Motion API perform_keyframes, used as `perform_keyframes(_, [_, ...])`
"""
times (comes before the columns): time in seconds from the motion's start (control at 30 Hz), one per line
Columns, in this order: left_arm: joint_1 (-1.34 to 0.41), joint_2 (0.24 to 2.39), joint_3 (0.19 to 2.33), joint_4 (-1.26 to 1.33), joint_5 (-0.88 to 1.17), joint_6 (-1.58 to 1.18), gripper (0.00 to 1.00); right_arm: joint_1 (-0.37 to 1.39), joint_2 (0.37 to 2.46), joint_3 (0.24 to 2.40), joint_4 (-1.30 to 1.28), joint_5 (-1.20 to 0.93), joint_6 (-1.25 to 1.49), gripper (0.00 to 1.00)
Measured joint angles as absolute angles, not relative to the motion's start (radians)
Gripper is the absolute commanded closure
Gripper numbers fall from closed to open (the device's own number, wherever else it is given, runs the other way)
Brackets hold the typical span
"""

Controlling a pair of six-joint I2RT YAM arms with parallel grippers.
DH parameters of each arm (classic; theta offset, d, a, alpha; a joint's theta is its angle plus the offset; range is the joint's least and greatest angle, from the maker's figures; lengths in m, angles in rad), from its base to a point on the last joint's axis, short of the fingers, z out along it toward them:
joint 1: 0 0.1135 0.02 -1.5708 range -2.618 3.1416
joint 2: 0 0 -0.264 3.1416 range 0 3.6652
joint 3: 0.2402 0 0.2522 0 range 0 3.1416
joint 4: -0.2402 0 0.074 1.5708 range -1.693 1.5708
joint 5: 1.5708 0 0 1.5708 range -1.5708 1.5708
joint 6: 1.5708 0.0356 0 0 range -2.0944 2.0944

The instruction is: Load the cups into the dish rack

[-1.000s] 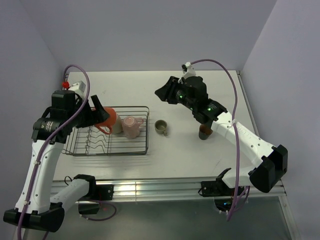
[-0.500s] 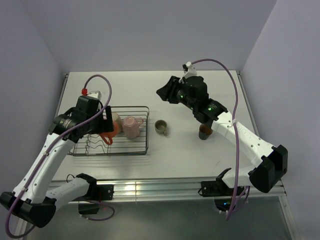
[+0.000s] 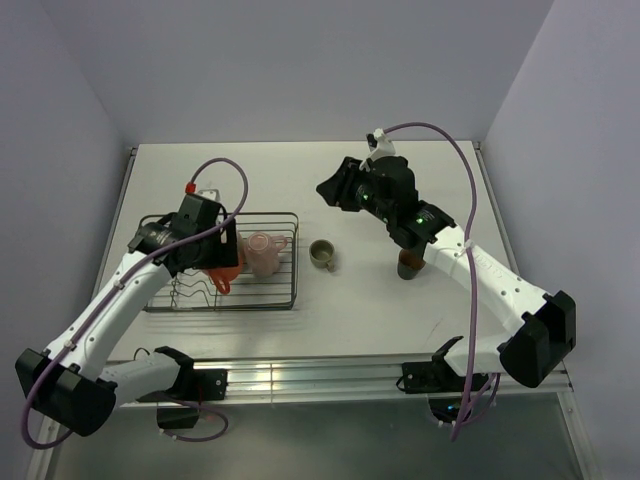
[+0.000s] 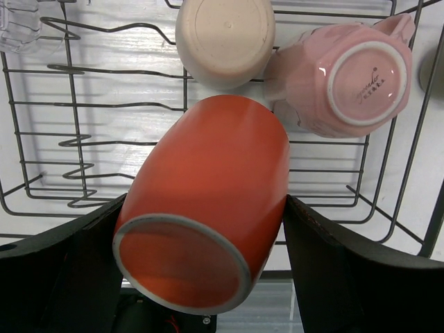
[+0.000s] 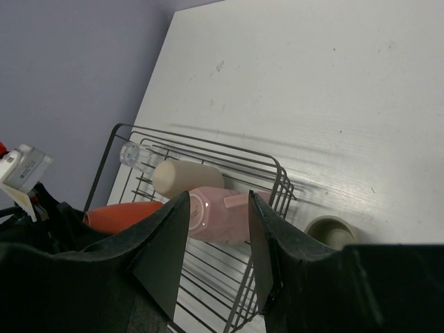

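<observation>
Orange mug (image 4: pixel 208 208) gripped above the dish rack (image 4: pixel 409 139); two cups out on the table (image 3: pixel 400 320).
The left gripper (image 4: pixel 205 201) has its fingers spread wide and pressed on both sides of the tilted orange mug. Only the left wrist view shows a printed script mark on the pink mug's (image 4: pixel 347 76) upturned base, too small to read. The beige tumbler (image 4: pixel 223 38) stands base-up just beside it, and the clear glass (image 4: pixel 17 28) sits in the rack's corner. The olive cup is near the rack, and only the top view shows the brown mug (image 3: pixel 408 264) partly under the right arm (image 3: pixel 480 280). The right gripper (image 5: pixel 217 198) hangs partly open, holding nothing.
</observation>
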State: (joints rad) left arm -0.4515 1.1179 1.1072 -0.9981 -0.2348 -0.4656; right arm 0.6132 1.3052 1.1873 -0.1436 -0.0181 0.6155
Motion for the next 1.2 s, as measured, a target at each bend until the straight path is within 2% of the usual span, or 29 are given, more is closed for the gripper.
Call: perform_keyframes(1.2, [-0.482,1.338,1.031,-0.878,-0.334,-0.461,1.00,0.608,1.304,1.153,-0.123,-0.019,0.615,0.53])
